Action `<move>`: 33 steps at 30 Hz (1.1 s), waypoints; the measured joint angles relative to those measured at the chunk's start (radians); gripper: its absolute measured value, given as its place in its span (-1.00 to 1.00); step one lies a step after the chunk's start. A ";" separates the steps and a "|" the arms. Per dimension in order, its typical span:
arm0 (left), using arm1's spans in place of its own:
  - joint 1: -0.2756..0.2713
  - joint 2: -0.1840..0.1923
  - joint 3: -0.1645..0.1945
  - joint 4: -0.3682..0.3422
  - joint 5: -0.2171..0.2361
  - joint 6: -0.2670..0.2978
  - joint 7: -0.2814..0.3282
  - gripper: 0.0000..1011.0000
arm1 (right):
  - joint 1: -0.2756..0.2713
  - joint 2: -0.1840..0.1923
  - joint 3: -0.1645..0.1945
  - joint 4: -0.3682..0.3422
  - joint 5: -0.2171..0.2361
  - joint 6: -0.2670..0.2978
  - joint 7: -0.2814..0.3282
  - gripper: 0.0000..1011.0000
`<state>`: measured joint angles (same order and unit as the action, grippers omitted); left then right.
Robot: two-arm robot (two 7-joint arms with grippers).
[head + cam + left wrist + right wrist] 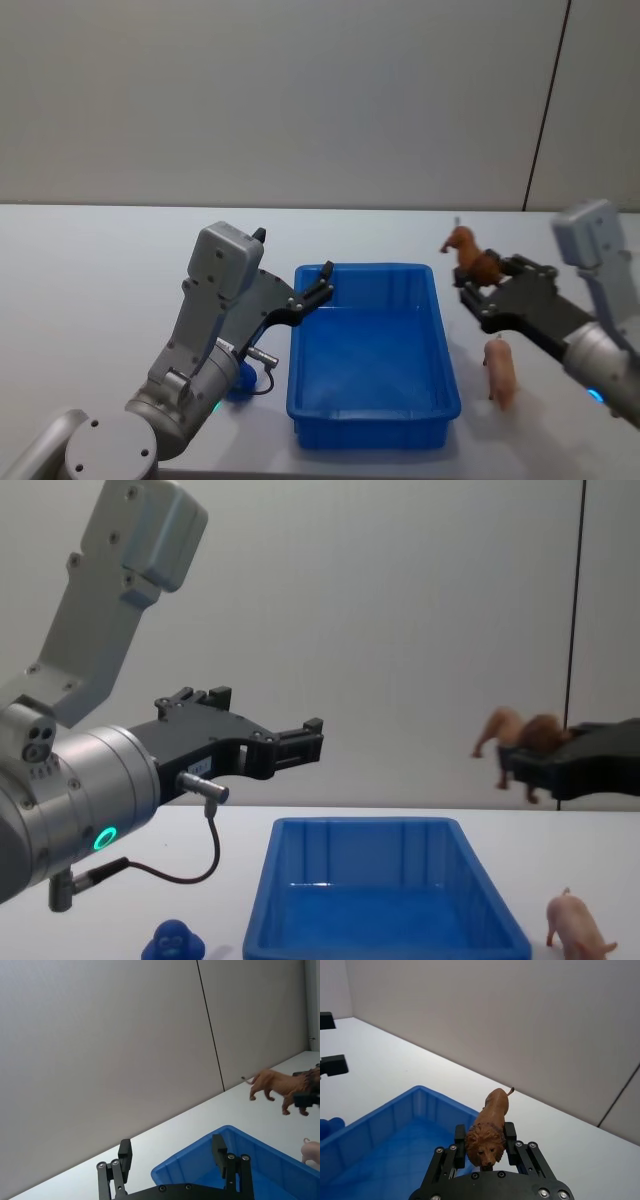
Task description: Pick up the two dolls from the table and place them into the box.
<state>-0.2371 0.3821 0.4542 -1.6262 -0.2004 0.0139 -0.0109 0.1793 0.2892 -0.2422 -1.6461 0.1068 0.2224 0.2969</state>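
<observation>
right gripper (485,1134) grips brown lion (493,1110) beside box (365,270); left gripper (171,1149) seemingly empty

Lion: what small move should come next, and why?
Probably shift the right gripper toward the robot's left until the lion hangs over the bin. It is shut on the lion, lifted off the table, but outside the bin's right rim; opening here would likely miss the bin. The left gripper hovers over the bin's left side.
</observation>
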 joint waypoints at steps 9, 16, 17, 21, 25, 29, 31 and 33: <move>0.000 0.000 0.000 0.000 0.000 0.000 0.000 0.98 | 0.052 -0.056 -0.042 0.060 -0.043 0.061 0.034 -0.14; 0.000 0.000 0.000 0.000 0.000 0.000 0.000 0.98 | 0.082 -0.091 -0.068 0.108 -0.070 0.092 0.052 0.09; 0.000 0.000 0.000 0.000 0.000 0.000 0.000 0.98 | 0.086 -0.097 -0.074 0.116 -0.072 0.096 0.055 0.20; 0.000 0.000 0.000 0.000 0.000 0.000 0.000 0.98 | 0.094 -0.108 -0.082 0.128 -0.077 0.098 0.060 0.45; 0.000 0.000 0.000 0.000 0.000 0.000 0.000 0.98 | 0.098 -0.114 -0.087 0.133 -0.078 0.094 0.061 0.66; 0.000 0.000 0.000 0.000 0.000 0.000 0.000 0.98 | 0.098 -0.115 -0.088 0.133 -0.075 0.087 0.055 0.86; 0.000 0.000 0.000 0.000 0.000 0.000 0.000 0.98 | 0.096 -0.114 -0.087 0.129 -0.069 0.081 0.048 0.97; 0.000 0.000 0.000 0.000 0.000 0.000 0.000 0.98 | 0.090 -0.109 -0.083 0.120 -0.061 0.077 0.039 0.98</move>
<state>-0.2371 0.3821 0.4542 -1.6262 -0.2004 0.0138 -0.0109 0.2697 0.1802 -0.3249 -1.5259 0.0458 0.2997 0.3359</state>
